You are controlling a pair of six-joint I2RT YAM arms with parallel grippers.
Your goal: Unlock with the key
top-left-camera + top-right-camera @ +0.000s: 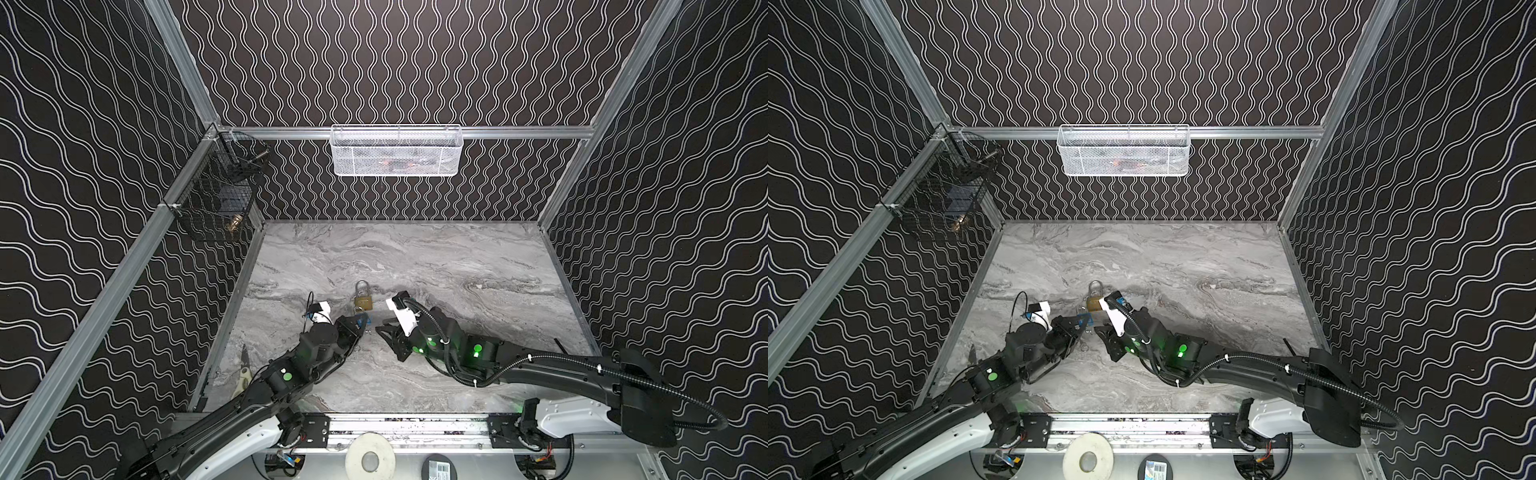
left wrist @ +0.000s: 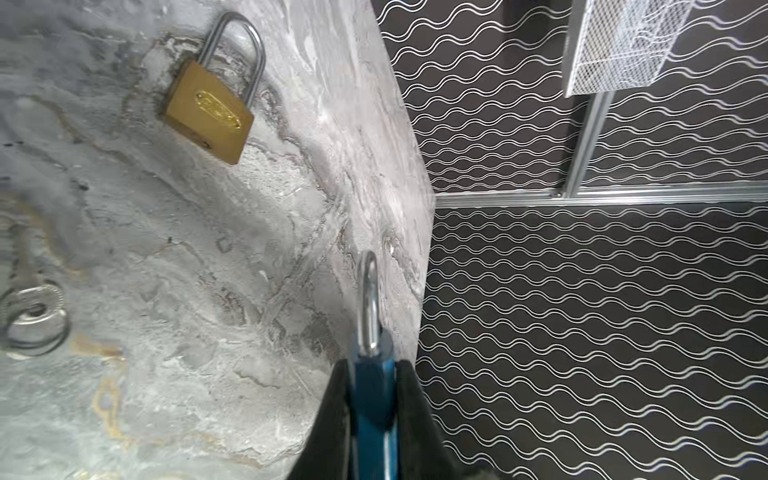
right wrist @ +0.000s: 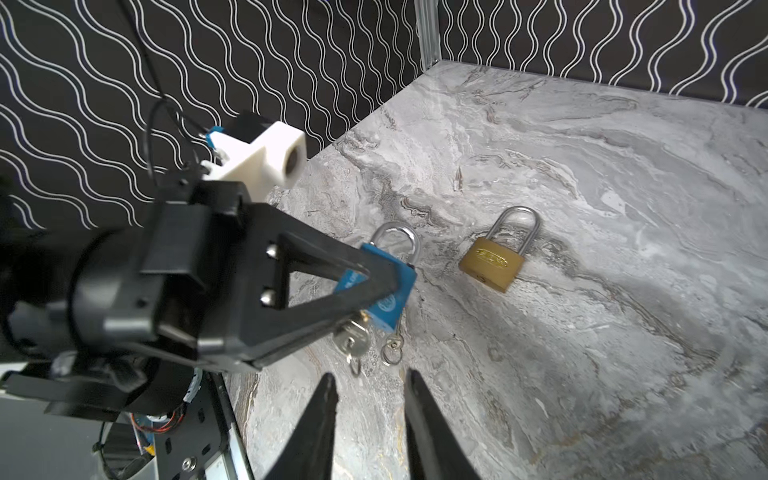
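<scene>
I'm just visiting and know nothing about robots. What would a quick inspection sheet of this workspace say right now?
Surface: marble-look tabletop, no spills seen.
Job's things: blue padlock held by left tool; key at its base, whether inserted unclear; brass padlock lying flat, shackle closed.
Clutter: snips at the tabletop's left edge.
Tools: left tool shut on blue padlock; right tool open, empty, facing the key.
Cables: black conduit along right arm; thin wire looped at left wrist.
Surroundings: white mesh basket and black wire basket on rails; wavy-patterned walls.

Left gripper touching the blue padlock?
Touching. Left wrist view: left gripper fingers clamp both sides of the blue padlock, no gap.
</scene>
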